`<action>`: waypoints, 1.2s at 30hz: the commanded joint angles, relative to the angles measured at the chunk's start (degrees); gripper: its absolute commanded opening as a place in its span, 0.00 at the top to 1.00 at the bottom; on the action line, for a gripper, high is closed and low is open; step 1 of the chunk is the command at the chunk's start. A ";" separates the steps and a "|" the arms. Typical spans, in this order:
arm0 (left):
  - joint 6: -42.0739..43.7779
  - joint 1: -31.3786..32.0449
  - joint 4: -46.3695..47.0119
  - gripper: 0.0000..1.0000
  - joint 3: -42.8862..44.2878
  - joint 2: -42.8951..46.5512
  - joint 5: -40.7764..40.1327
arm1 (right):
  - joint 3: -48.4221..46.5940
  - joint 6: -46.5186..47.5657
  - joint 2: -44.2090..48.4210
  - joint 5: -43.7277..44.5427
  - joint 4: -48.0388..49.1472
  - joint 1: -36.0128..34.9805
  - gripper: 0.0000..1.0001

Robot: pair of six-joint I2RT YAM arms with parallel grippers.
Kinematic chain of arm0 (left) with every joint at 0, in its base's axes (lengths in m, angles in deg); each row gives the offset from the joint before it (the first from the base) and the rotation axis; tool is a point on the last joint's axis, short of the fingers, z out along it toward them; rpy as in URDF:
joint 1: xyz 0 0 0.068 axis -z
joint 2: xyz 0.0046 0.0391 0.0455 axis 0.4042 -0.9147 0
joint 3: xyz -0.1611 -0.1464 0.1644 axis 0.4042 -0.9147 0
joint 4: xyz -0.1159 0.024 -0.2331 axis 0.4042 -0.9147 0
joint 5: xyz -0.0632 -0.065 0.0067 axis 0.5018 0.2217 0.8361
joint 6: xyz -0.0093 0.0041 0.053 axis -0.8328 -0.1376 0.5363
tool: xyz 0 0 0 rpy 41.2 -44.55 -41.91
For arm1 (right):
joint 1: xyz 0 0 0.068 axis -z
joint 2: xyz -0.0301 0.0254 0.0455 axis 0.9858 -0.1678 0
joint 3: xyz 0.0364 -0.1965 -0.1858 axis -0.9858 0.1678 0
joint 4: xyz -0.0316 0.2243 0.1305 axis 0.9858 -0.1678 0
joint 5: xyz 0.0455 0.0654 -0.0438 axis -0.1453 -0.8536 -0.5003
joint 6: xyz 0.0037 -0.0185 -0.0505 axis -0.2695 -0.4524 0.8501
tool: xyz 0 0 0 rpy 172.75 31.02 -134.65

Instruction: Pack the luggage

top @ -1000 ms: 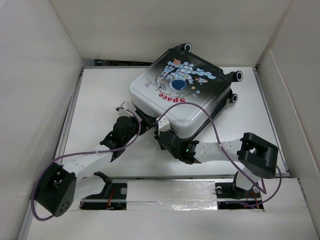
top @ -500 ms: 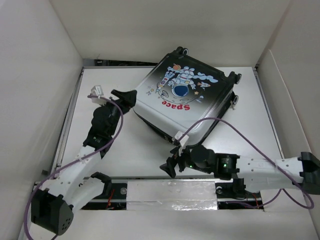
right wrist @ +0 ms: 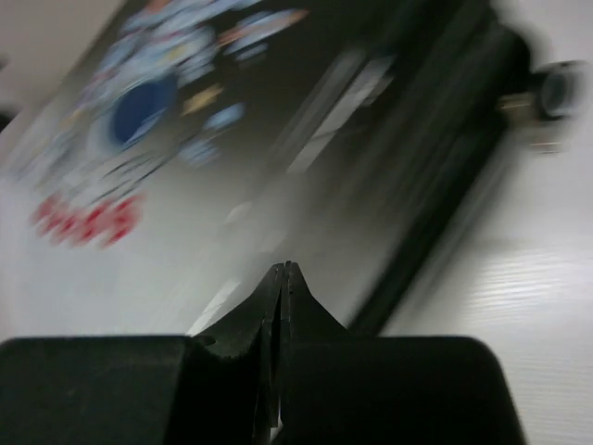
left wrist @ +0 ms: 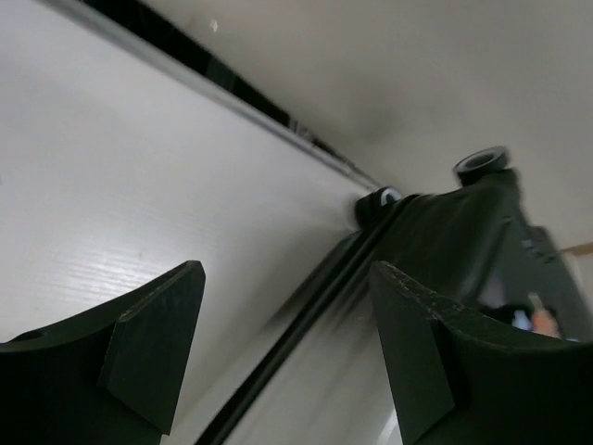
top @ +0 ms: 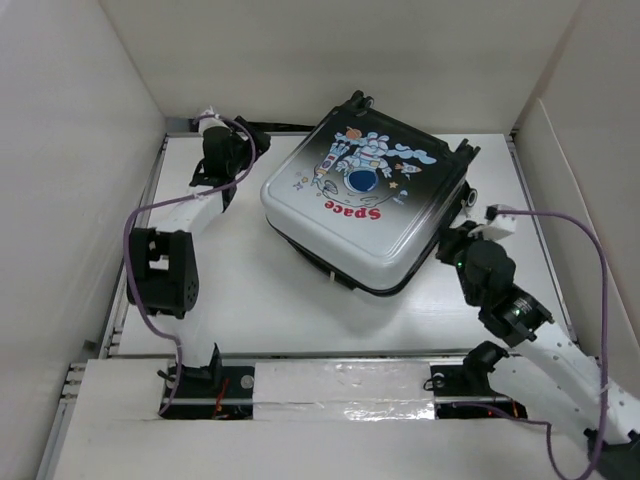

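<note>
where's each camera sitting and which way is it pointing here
Top external: above and behind the arm bases, looking down on the table and luggage; the left arm and right arm show.
Left wrist: low at the table's far left, facing the luggage's wheeled end; the open left hand frames the view.
Right wrist: right of the luggage, facing across its printed shell, blurred; the shut right hand at the bottom.
Shared: all three see the luggage.

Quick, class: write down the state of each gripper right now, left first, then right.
Left gripper: open, holding nothing.
Right gripper: closed tight, holding nothing.
</note>
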 commanded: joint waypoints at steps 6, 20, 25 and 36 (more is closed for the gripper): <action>4.65 2.33 -3.00 0.31 4.72 -7.07 5.65 | 8.97 -1.17 -4.18 -13.38 7.16 30.83 0.84; -3.26 8.83 19.31 0.33 -22.95 2.92 4.87 | -3.14 3.92 -39.33 -40.64 29.68 32.88 0.71; -4.23 13.84 23.02 0.34 -34.19 11.01 1.44 | -11.85 6.47 -48.67 -45.13 28.80 29.10 0.70; -6.60 30.01 22.49 0.33 -45.91 27.46 -6.99 | -22.74 11.31 -56.76 -53.56 27.84 33.29 0.61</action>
